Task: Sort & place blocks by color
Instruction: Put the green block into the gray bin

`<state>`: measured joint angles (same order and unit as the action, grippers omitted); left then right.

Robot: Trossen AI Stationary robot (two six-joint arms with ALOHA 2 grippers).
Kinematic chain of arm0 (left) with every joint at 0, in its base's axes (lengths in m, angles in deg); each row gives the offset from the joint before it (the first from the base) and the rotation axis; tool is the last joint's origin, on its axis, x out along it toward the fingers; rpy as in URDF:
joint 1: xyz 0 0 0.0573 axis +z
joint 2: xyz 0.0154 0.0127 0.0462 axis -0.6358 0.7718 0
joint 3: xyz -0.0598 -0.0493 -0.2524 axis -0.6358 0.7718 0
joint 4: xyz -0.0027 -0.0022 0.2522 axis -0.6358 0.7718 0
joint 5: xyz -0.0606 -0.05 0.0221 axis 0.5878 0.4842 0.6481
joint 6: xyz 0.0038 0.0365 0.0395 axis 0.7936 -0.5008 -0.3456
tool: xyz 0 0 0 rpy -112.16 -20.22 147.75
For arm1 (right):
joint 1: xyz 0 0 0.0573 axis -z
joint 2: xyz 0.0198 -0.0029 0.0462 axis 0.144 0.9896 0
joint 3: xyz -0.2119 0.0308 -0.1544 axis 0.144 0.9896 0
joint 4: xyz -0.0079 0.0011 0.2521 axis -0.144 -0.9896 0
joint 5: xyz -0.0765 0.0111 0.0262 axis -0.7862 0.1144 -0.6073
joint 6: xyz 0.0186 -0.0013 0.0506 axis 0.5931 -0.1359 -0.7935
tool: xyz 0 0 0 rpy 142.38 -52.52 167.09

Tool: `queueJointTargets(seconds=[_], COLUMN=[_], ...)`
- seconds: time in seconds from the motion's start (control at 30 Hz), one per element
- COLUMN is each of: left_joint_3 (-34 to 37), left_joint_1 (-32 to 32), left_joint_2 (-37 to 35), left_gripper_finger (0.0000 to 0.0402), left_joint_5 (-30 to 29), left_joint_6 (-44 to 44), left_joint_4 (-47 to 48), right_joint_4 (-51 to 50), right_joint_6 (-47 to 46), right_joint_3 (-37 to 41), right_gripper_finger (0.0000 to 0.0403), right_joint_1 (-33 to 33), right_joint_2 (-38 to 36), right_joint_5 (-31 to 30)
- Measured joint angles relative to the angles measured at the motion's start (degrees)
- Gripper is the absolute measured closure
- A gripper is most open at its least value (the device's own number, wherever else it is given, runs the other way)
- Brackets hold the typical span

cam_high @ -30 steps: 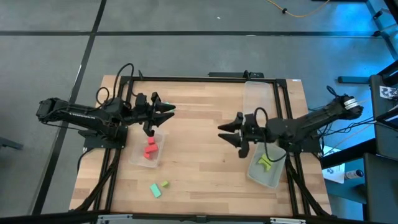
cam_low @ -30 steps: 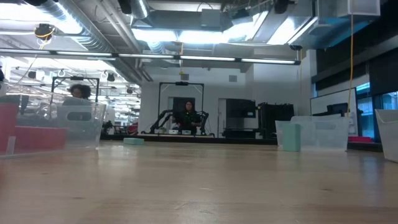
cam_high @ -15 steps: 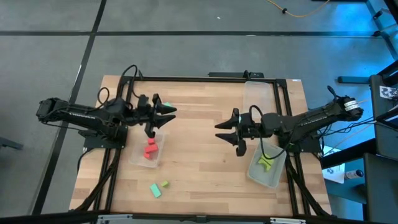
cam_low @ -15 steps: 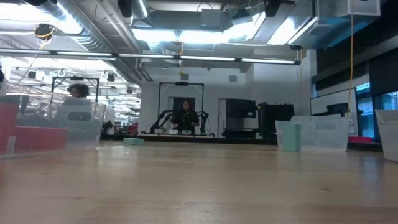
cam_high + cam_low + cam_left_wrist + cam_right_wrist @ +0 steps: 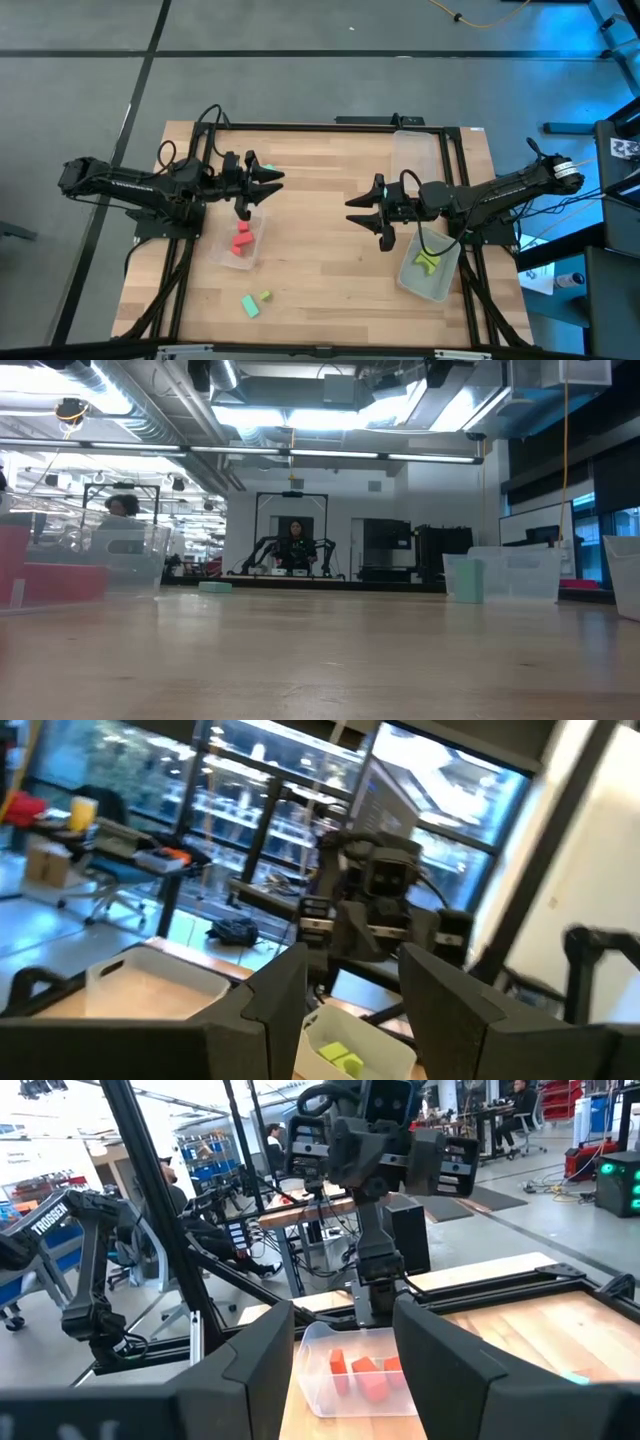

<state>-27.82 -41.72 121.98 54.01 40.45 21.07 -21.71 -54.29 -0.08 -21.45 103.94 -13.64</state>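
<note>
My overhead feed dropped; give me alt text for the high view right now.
Both arms hover over the wooden table, left gripper and right gripper open and empty, facing each other. Red blocks lie in the left tray; three green blocks lie loose.

We see blocks [image 5: 240, 240] in the left tray [image 5: 222, 256], more in the right tray [image 5: 442, 285], three loose blocks [image 5: 254, 302] on the surface [image 5: 320, 250].
</note>
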Motion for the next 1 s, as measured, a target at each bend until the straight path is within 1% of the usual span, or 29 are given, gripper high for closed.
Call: queueJointTargets(seconds=[0.13, 0.2, 0.3, 0.43, 0.53, 0.63, 0.7, 0.77, 0.9, 1.0], left_joint_3=[-0.91, -3.7, -10.8, -22.86, -31.31, -36.84, -38.83, -39.25, -38.66, -38.6], left_joint_1=[-0.01, -0.65, -2.44, -6.11, -10.06, -15.37, -19.14, -23.14, -31.54, -36.93], left_joint_2=[0.0, 0.26, 2.45, 7.61, 12.39, 17.25, 20.29, 23.12, 28.91, 33.58], left_gripper_finger=[0.025, 0.025, 0.025, 0.025, 0.025, 0.025, 0.025, 0.025, 0.025, 0.0249], left_joint_5=[-0.97, -0.72, -1.34, -3.55, -3.94, -4.86, -5.04, -5.1, -7.02, -7.94], left_joint_6=[1.58, 1.95, 1.96, 2.84, 7.75, 14.42, 19.79, 25.37, 35.65, 39.45], left_joint_4=[1.97, 7.87, 23.57, 45.06, 60.11, 71.38, 75.54, 77.67, 77.84, 77.63], right_joint_4=[-0.02, -0.02, -0.02, -0.02, -0.02, -0.07, -0.19, -0.42, -1.2, -2.71], right_joint_6=[0.02, -0.14, -0.75, -1.5, -1.5, -1.5, -1.5, -1.46, -1.43, -1.47], right_joint_3=[0.0, 0.0, 0.0, 0.0, 0.0, 0.0, 0.0, 0.0, 0.0, 0.0], right_gripper_finger=[0.0226, 0.0226, 0.0226, 0.0226, 0.0226, 0.0226, 0.0226, 0.0226, 0.0226, 0.0226], right_joint_1=[0.0, 0.0, 0.0, 0.0, 0.0, 0.0, 0.0, 0.0, 0.0, 0.0], right_joint_2=[0.0, 0.0, 0.0, 0.0, 0.0, 0.0, 0.0, 0.0, -0.05, -0.05], right_joint_5=[-0.02, -0.02, -0.02, -0.02, -0.02, -0.02, -0.02, -0.02, -0.02, -0.02])
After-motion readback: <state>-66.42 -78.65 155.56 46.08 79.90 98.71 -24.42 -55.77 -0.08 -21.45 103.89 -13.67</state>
